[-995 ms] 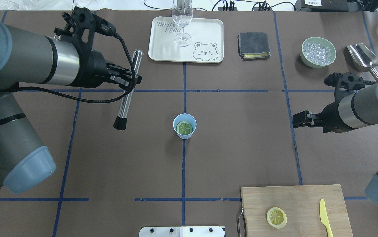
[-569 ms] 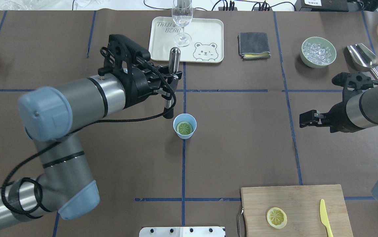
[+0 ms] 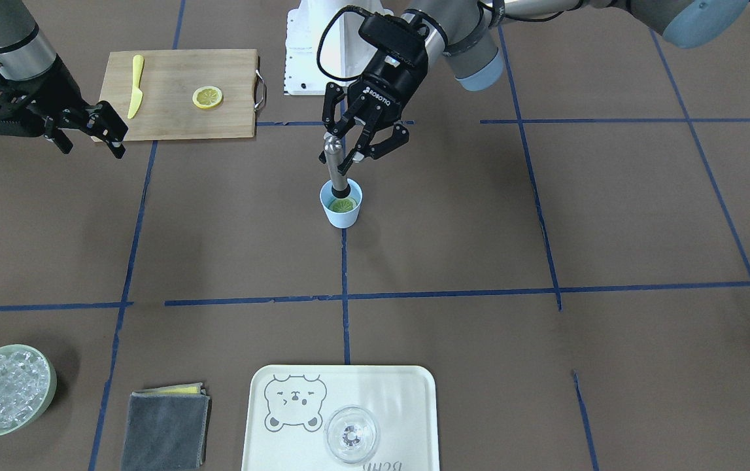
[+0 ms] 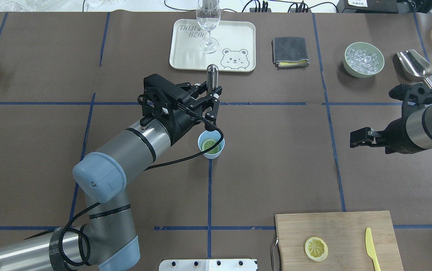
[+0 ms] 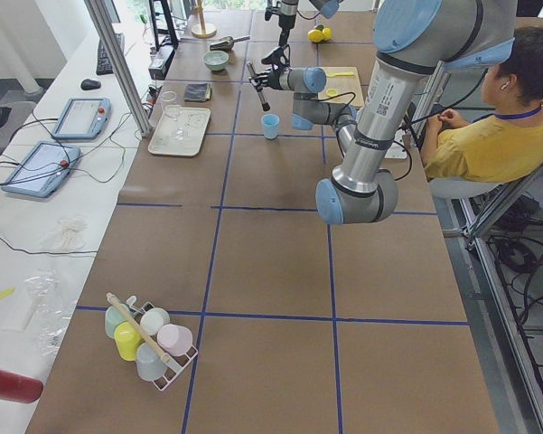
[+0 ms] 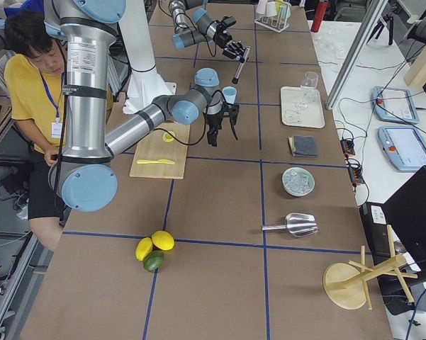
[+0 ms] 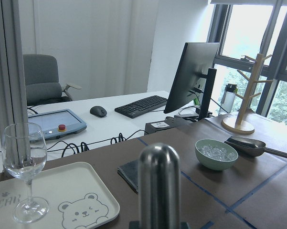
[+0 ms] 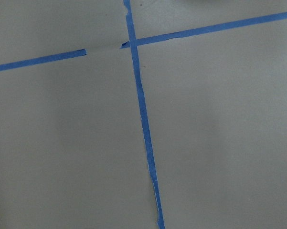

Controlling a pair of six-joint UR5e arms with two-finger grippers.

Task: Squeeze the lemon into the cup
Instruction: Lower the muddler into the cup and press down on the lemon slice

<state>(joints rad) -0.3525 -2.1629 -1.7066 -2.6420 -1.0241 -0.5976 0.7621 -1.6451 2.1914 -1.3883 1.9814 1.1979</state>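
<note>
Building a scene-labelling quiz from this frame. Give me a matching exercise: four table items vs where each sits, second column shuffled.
1. metal muddler
2. spare lemon slice
3. wine glass
4. ice cubes

A. on the bear tray
B. in the green bowl
C. in the left gripper, over the cup
D. on the cutting board

Pairs: 1-C, 2-D, 3-A, 4-B

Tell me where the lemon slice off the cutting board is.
In the overhead view, the lemon slice lies inside the blue cup at the table's centre, beneath the muddler held by the left end effector.
</note>
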